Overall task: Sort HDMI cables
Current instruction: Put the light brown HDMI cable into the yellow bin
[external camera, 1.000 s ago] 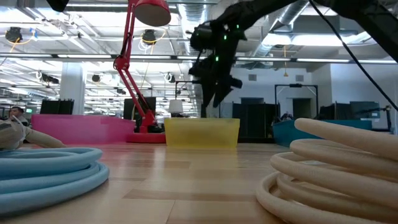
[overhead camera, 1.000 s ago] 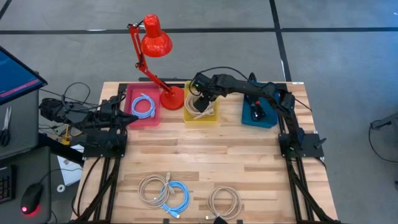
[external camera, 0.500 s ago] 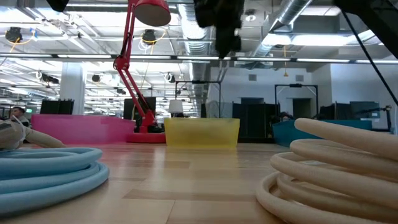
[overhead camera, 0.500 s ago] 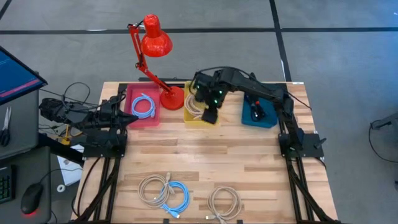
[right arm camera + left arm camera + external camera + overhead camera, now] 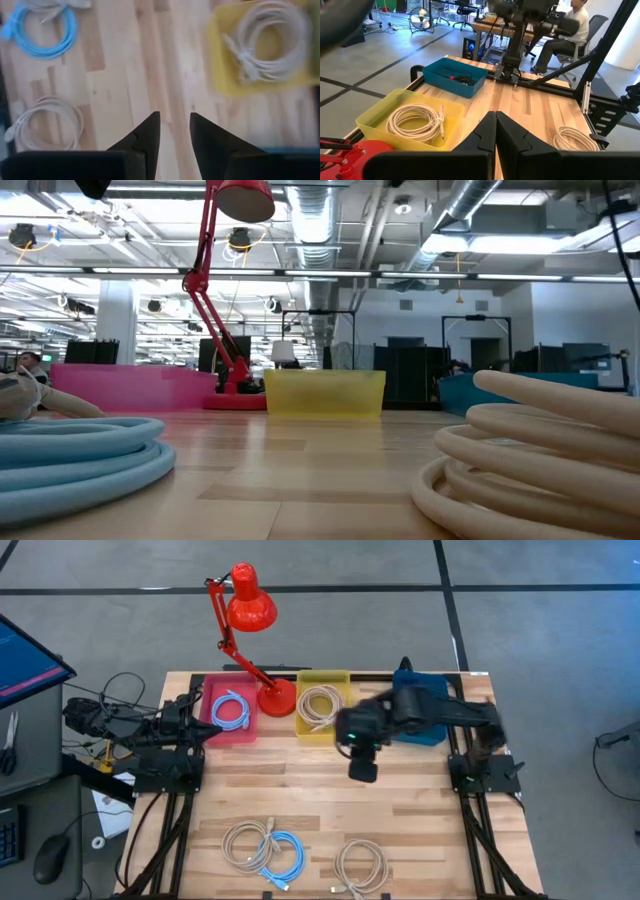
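A beige coiled cable (image 5: 322, 705) lies in the yellow bin (image 5: 303, 726). It also shows in the right wrist view (image 5: 267, 42) and the left wrist view (image 5: 417, 121). A light blue coil (image 5: 230, 710) lies in the pink bin (image 5: 234, 690). The black bundles (image 5: 461, 78) lie in the blue bin (image 5: 425, 736). Near the table's near edge lie a beige coil (image 5: 245, 843), a light blue coil (image 5: 285, 858) and another beige coil (image 5: 362, 865). My right gripper (image 5: 174, 125) hangs open and empty over bare table near the yellow bin (image 5: 362, 765). My left gripper (image 5: 496, 116) is shut, waiting by the pink bin.
A red desk lamp (image 5: 250, 605) stands with its base (image 5: 277, 697) between the pink and yellow bins. Bare wood (image 5: 320, 790) spreads across the middle of the table. In the low view the blue coil (image 5: 80, 450) and a beige coil (image 5: 530, 450) fill the foreground.
My right gripper has risen out of the yellow bin and swung toward the table's near edge, now over bare wood in front of the bins. The beige coil stays in the yellow bin. The gripper has left the low view.
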`<state>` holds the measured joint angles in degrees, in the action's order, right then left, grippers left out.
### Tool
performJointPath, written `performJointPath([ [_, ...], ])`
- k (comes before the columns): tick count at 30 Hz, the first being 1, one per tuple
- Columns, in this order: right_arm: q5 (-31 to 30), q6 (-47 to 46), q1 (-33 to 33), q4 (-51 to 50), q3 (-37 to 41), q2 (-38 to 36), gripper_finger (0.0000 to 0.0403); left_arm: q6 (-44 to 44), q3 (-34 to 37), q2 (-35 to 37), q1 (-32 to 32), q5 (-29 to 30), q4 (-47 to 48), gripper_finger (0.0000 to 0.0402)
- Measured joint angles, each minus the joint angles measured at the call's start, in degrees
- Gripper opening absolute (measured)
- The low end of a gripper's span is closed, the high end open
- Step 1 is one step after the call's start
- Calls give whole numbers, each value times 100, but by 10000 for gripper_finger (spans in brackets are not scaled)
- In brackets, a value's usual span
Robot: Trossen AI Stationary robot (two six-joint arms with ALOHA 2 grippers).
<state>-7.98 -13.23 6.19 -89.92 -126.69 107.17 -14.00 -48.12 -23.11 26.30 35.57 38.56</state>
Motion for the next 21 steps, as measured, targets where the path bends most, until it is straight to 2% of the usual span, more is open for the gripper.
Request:
performJointPath([
  [4,-506,-695,418,31,726,-424,98,2,0,0,0,0,1,5],
  [8,-588,-1659,797,75,1720,-748,98,1,0,0,0,0,1,5],
  [14,-553,-3069,1409,561,3211,-936,98,2,0,0,0,0,1,6],
  [21,-30,-4377,2092,1598,3798,-835,98,2,0,0,0,0,1,6],
])
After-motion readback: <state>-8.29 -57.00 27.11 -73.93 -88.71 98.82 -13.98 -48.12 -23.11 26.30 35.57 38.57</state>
